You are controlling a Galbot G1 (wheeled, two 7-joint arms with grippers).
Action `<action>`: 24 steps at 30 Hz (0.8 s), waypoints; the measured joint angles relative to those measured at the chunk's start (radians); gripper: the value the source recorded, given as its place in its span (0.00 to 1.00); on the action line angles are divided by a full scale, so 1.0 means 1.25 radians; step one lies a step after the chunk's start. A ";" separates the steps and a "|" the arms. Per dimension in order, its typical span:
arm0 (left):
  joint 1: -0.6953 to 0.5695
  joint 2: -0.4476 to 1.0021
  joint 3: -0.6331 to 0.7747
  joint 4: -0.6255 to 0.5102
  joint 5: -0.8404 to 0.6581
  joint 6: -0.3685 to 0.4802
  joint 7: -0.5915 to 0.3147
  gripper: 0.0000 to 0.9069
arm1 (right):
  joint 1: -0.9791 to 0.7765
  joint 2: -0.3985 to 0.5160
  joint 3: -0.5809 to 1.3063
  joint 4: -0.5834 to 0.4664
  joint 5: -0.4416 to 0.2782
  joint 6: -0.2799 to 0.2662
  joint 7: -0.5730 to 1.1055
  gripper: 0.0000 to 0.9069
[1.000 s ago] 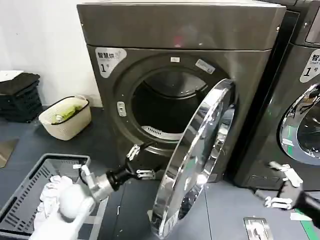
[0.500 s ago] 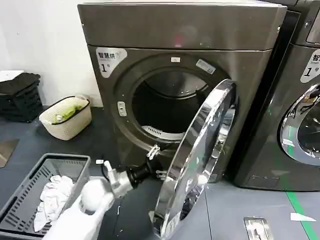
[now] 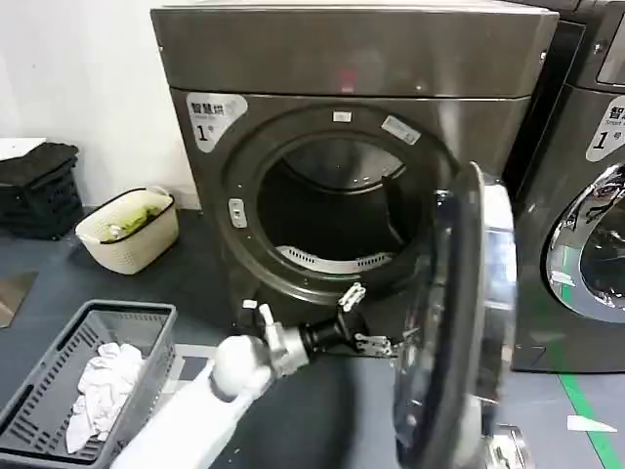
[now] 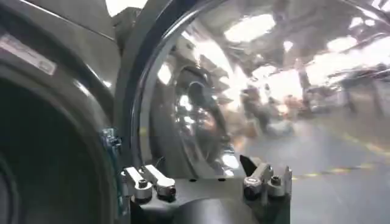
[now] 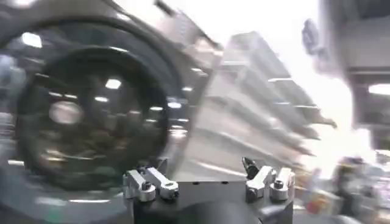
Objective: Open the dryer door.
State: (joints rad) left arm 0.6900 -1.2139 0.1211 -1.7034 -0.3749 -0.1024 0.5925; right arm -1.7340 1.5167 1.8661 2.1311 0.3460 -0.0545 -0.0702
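The dryer (image 3: 352, 147), a dark grey-brown front-loader with a white "1" label (image 3: 213, 115) at its upper left, stands against the far wall with its round drum opening (image 3: 332, 220) fully exposed. The dryer door (image 3: 459, 322) is swung out on its right-hand hinge and stands nearly edge-on to the head camera, its chrome ring facing right and its dark inner face toward the drum.

The left gripper (image 3: 359, 320) reaches in low, just in front of the dryer's lower front and just left of the door's inner face; its fingers are spread wide and hold nothing (the wrist view shows both fingertips apart with the door's clear bowl window (image 4: 201, 122) close ahead). Whether a finger touches the door cannot be told.

The right gripper (image 5: 207, 182) also has its fingers spread wide and empty, facing a round chrome-ringed door.

On the floor at near left sits a grey laundry basket (image 3: 59, 376) holding white cloth (image 3: 103, 381); farther back is a cream basket (image 3: 127, 230). The neighbouring machine (image 3: 586, 195) stands at right.
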 joint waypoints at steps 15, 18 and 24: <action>-0.110 -0.145 0.112 0.119 0.033 0.008 -0.050 1.00 | 0.018 0.074 0.164 0.019 -0.065 -0.019 0.153 1.00; -0.130 -0.170 0.127 0.144 0.046 0.013 -0.061 1.00 | 0.018 0.074 0.191 0.008 -0.065 -0.019 0.173 1.00; -0.164 -0.219 0.147 0.199 0.053 0.016 -0.076 1.00 | 0.024 0.074 0.235 -0.011 -0.079 -0.020 0.205 1.00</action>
State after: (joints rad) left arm 0.4853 -1.4873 0.3048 -1.4551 -0.3086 -0.0818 0.4982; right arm -1.7042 1.6093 2.1597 2.1171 0.2476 -0.0795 0.1858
